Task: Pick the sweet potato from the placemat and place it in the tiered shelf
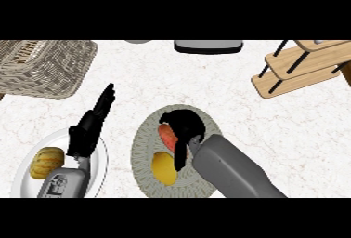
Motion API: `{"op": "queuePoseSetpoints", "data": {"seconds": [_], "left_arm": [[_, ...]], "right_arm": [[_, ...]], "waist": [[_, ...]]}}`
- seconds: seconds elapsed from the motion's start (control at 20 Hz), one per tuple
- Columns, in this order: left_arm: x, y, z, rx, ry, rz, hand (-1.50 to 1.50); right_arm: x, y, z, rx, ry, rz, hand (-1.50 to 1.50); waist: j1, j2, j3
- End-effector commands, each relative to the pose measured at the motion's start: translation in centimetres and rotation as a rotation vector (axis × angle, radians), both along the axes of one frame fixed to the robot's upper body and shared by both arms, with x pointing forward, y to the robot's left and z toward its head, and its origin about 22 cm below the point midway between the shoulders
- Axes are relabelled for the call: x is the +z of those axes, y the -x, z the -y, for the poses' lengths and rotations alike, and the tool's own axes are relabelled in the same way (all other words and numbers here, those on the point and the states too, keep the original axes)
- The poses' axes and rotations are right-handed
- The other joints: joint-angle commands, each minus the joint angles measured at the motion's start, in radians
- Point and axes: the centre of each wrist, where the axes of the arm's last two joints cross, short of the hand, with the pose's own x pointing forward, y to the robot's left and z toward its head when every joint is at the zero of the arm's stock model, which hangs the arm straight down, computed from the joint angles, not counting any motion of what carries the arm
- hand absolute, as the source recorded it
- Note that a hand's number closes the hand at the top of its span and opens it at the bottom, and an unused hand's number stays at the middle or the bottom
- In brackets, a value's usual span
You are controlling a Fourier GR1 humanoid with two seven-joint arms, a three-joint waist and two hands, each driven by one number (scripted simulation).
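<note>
A round, woven, grey-beige placemat [145, 139] is seen on a white, faintly veined marble counter [205, 83]. On the mat an orange-red, elongated sweet potato [166, 135] is laid, with a smooth yellow lemon-like fruit [164, 168] just below it. The right hand [184, 122], black and glossy, is brought over the mat from a smooth grey forearm [230, 167]; its fingers are curled down over the upper end of the potato, and its thumb is stretched down beside the potato's right flank, but the potato is not yet grasped where it lies on the mat. The left hand [93, 125] is held with fingers straight and together, pointing up the counter, released and holding nothing; it is seen above a smooth white round plate [96, 169], on which a ribbed yellow-orange squash [47, 161] is set. A wicker basket [42, 65] of coarse weave is placed at the upper left. At the upper right a tiered shelf [302, 69] of pale wooden boards joined by thin black rods is seen, well apart from the mat. A dark, rounded tray-like object [208, 46] is cut by the upper edge.
</note>
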Motion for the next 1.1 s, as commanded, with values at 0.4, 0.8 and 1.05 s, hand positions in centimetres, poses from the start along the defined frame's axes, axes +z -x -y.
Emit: {"op": "queuePoseSetpoints", "data": {"seconds": [0.4, 0.8, 1.05], "left_arm": [[0.2, 0.9, 1.0, 0.004, 0.016, -0.001, 0.0], [0.2, -0.1, -1.9, 0.055, -0.002, -0.007, 0.0], [0.0, 0.4, -1.8, 0.051, -0.004, -0.023, 0.0]], "right_arm": [[0.1, 1.8, 2.2, 0.065, 0.027, 0.139, 1.5], [0.5, 6.9, 19.2, -0.057, 0.007, 0.216, 1.5], [3.6, 9.7, 21.4, -0.138, -0.238, 0.308, 1.5]], "waist": [[-0.012, -0.002, 0.001], [-0.055, -0.007, 0.0], [-0.048, -0.005, 0.001]]}}
